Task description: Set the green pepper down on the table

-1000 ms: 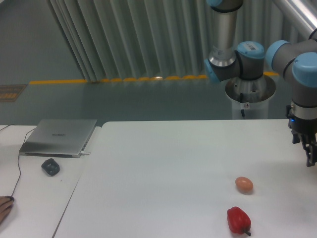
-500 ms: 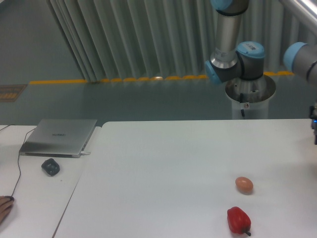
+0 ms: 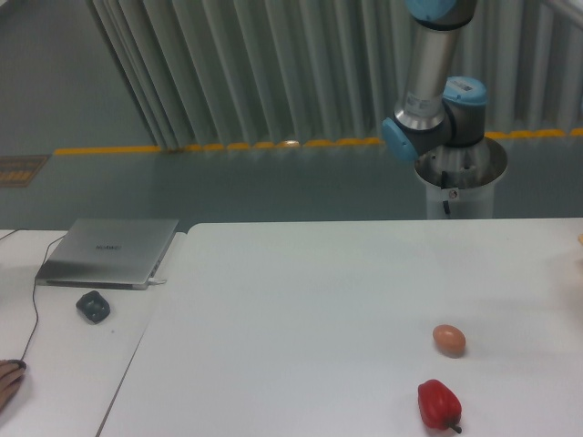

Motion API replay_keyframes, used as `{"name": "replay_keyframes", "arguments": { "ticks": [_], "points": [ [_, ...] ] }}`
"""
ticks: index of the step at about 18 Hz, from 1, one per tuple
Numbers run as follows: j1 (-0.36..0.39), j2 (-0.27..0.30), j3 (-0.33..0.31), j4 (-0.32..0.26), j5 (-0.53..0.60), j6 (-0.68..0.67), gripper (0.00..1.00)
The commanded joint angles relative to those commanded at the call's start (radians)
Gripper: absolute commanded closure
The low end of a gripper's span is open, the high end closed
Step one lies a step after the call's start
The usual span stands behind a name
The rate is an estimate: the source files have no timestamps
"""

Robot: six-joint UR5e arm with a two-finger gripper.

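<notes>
The large white surface (image 3: 301,309) fills the middle and right of the view, its far edge running below the grey ribbed wall and the floor with its yellow line. On its near right part lie two things: a tan-orange egg (image 3: 448,340) and, nearer to the camera and a little to the left of it, a red pepper (image 3: 438,404) with a dark stem pointing right. The two are near each other but apart, not touching.

The green pepper does not show anywhere in the view, neither on the surface nor elsewhere.

Of the robot arm (image 3: 435,86) only the base column and lower joints are visible, rising behind the far right edge of the surface from a pale round pedestal (image 3: 460,187); the arm runs up and out of the top of the picture. The jaws are out of view, so it cannot be told whether they are open, closed or gripping anything.

To the left, a narrower white desk (image 3: 55,364) stands just beside the main surface, with a thin seam between them. On it lies a closed silver laptop (image 3: 109,251) at the far end, a small dark mouse-like object (image 3: 93,306) nearer than the laptop, and a dark cable (image 3: 35,314) running along the left side. At the near left edge a human hand (image 3: 9,382) rests on the desk, only partly in view.
</notes>
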Motion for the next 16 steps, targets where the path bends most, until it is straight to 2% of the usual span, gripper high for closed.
{"name": "replay_keyframes", "arguments": {
  "ticks": [5, 16],
  "points": [
    [0.02, -0.003, -0.006, 0.009, -0.003, 0.081, 0.0],
    [0.023, -0.021, -0.008, 0.011, -0.002, 0.077, 0.0]
  ]
}}
